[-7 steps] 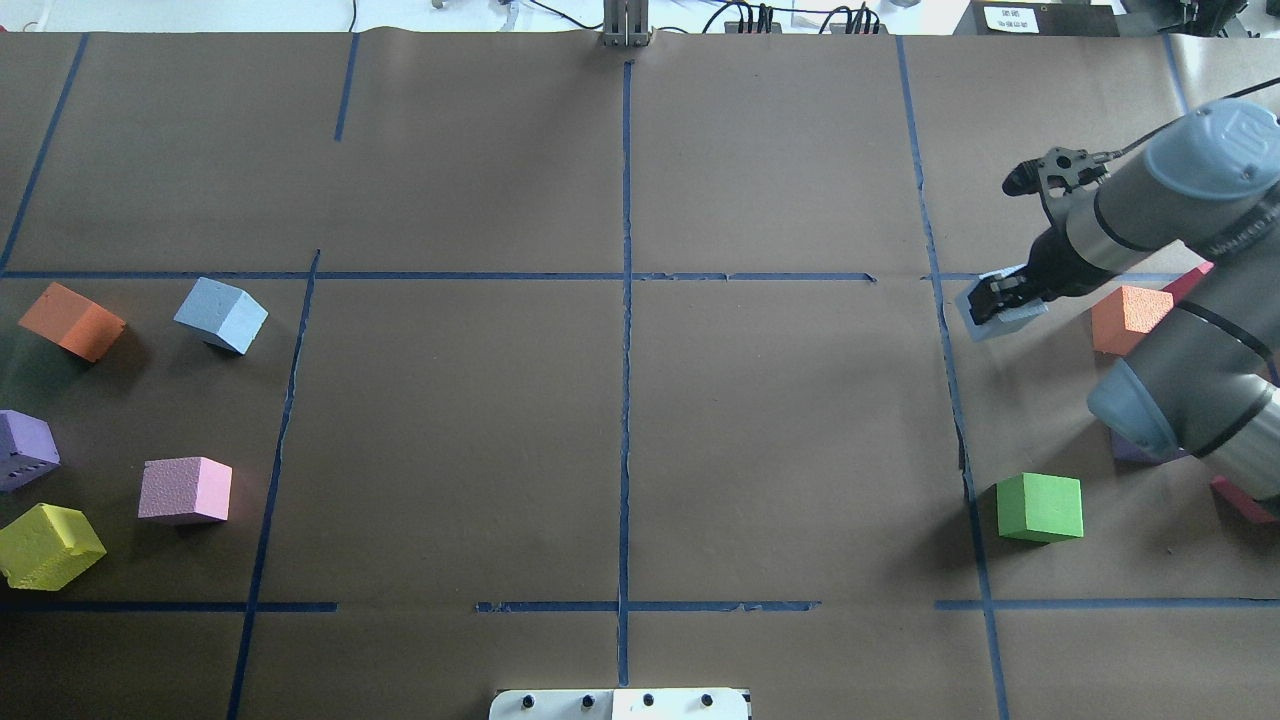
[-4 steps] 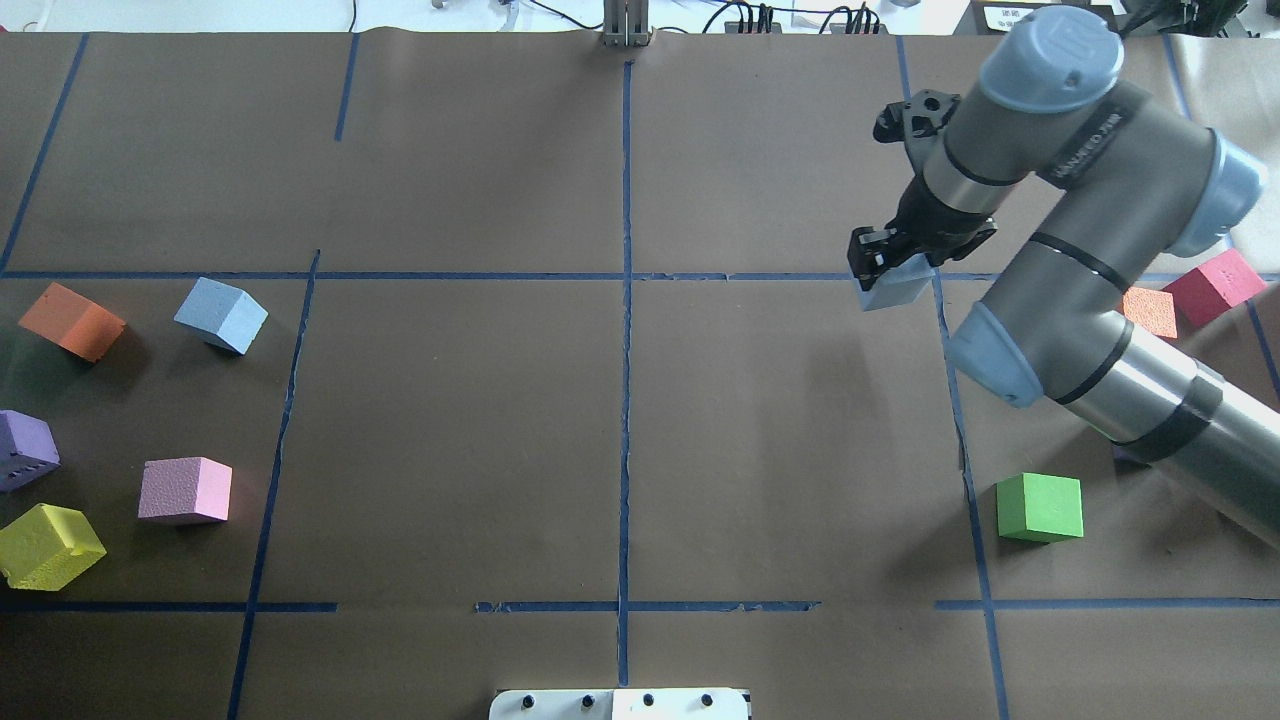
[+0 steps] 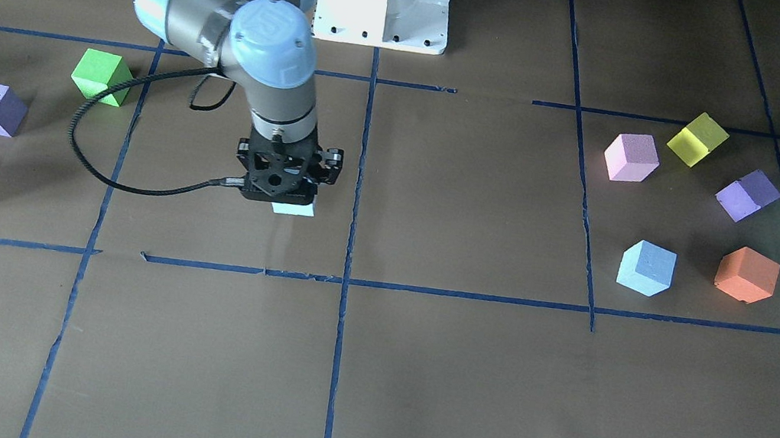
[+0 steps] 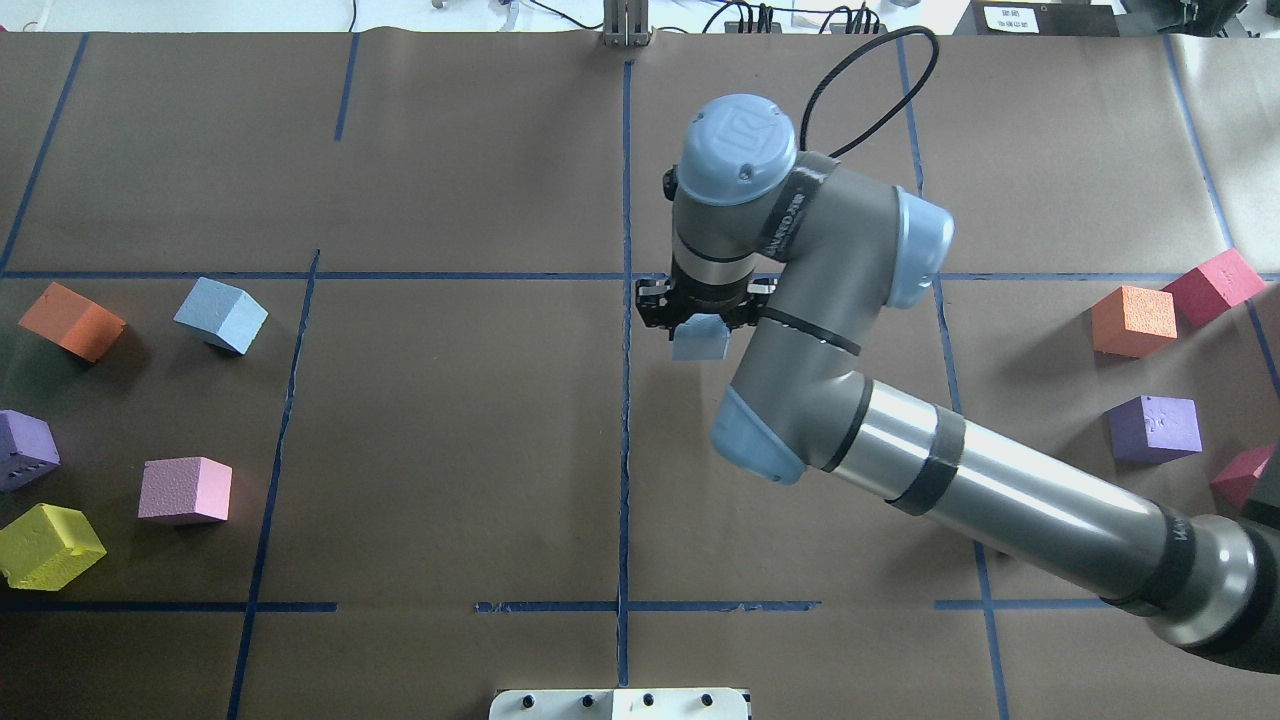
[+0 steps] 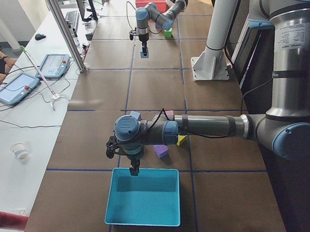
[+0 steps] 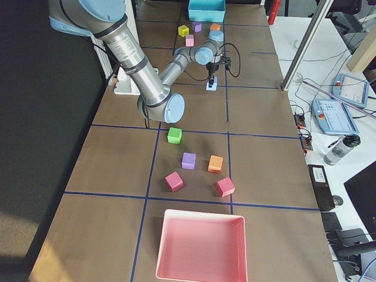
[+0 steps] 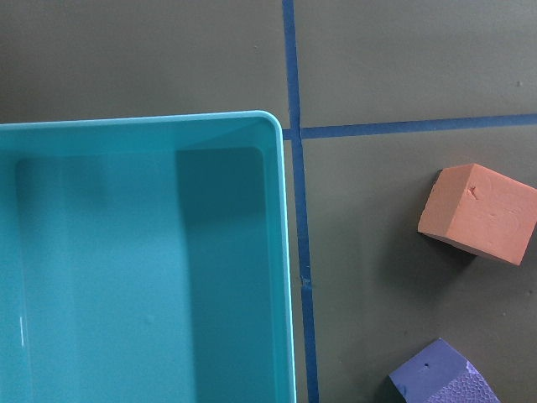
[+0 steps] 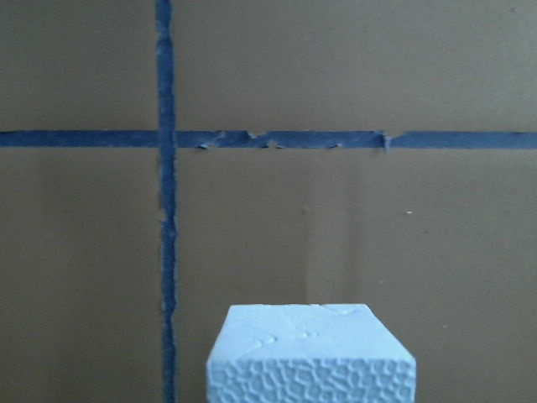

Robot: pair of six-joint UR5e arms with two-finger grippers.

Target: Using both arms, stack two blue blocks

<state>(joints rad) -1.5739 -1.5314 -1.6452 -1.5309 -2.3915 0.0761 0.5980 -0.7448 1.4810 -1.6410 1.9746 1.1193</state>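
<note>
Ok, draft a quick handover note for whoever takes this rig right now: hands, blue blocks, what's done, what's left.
Right hand shut on one blue block, just right of the centre tape line; contact with the table unclear.
Left hand over the turquoise box at the table's left end; open or shut, cannot tell.
Second blue block lies free on the left, beside the orange cube.
Done: one block grasped. Left: left arm fetches the second, then stack.

The right arm (image 4: 900,470) has swung in from the right edge of the worktop (image 4: 450,450), carrying the blue block (image 4: 700,345) in its pincer (image 4: 698,324) to just beside the centre tape line (image 4: 625,420), uncovering the purple cube (image 4: 1155,428)
</note>
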